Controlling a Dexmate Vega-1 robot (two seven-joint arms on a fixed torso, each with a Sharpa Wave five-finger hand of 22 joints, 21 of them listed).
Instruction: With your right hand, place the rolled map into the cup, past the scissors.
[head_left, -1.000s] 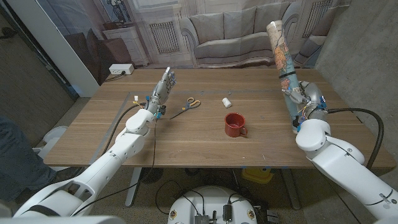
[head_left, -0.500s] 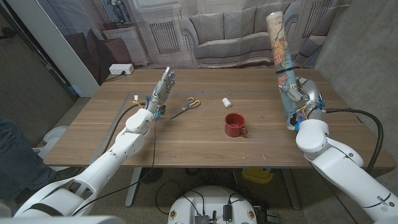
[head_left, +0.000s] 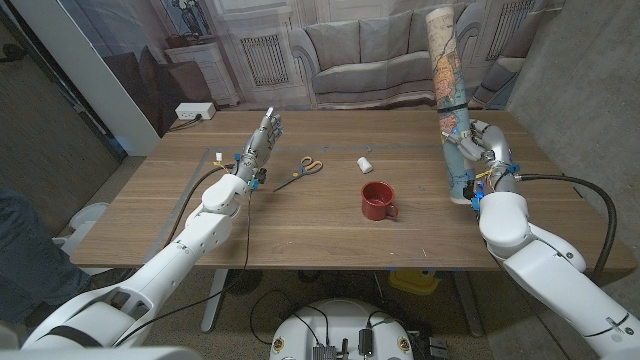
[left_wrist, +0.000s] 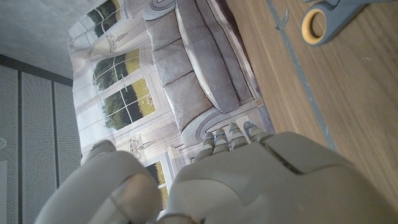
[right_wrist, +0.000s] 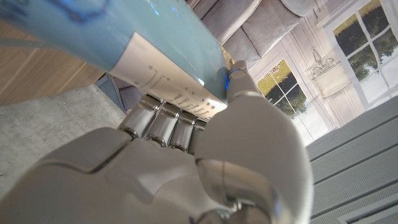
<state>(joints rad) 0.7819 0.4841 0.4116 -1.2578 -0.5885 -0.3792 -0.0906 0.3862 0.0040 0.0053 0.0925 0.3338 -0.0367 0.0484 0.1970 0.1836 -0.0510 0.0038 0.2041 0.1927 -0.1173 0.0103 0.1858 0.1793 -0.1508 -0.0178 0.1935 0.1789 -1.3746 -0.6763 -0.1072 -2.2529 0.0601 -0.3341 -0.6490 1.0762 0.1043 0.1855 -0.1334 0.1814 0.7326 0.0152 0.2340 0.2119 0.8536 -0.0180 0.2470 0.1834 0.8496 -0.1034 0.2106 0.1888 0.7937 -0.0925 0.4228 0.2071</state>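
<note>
- At the bench's right side, my right robot hand (head_left: 478, 150) grips the rolled map (head_left: 448, 95) near its lower end; the tube stands almost upright, its foot just over or on the wood, I cannot tell which.
- The map is lifted and held, so the grasp is done; carrying it to the cup and lowering it in is left.
- The red cup (head_left: 377, 200) sits mid-bench, well apart from the map, with a small white object (head_left: 365, 165) behind it.
- The scissors (head_left: 301, 169) lie beyond the cup, toward my left side.
- My left robot hand (head_left: 262, 144) stands on edge near the scissors, fingers straight, holding nothing.
- My right wrist view shows fingers (right_wrist: 163, 121) wrapped on the map's pale blue paper (right_wrist: 124, 37); the head view gives the route.
- My left wrist view catches a scissor handle ring (left_wrist: 316, 25).
</note>
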